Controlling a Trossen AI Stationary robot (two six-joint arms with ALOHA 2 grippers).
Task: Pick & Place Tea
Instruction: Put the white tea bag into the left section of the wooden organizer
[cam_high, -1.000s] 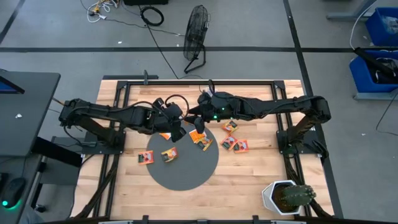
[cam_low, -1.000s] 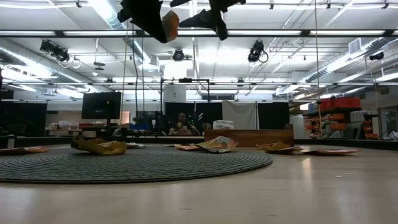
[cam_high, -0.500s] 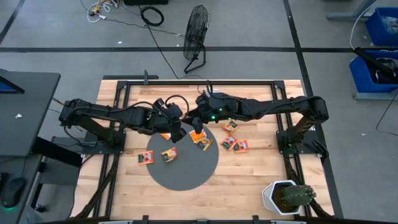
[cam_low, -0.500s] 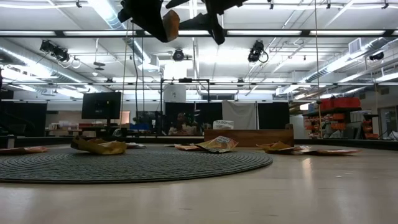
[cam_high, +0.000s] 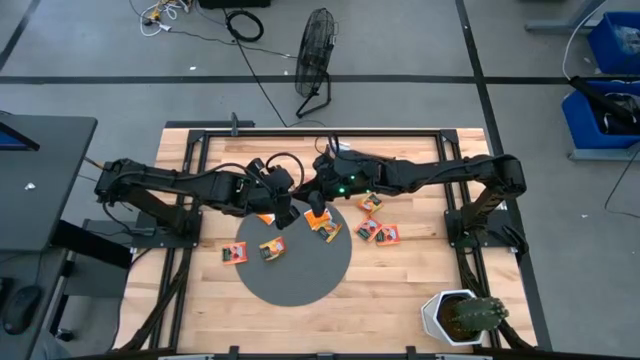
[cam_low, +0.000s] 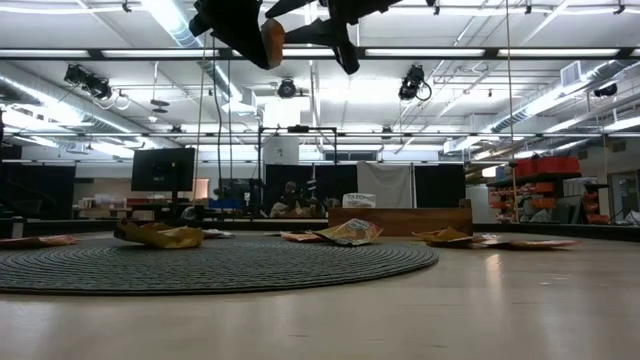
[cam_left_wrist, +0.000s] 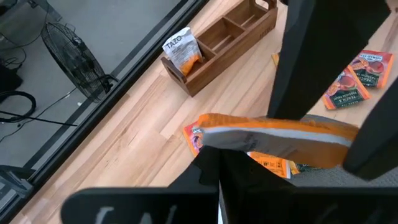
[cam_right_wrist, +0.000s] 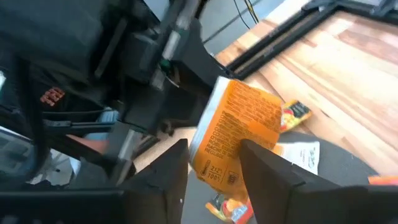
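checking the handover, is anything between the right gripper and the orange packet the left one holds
Nothing visible. The left gripper holds the orange tea packet up above the table, and the right gripper has its fingers on either side of it, not yet shut.

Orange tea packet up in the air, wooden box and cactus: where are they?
orange tea packet (cam_right_wrist: 239, 124), right wrist view, middle of its printed face.
wooden box (cam_left_wrist: 233, 38), left wrist view, a divider between its compartments.
cactus (cam_high: 474, 313), high view, its green top.
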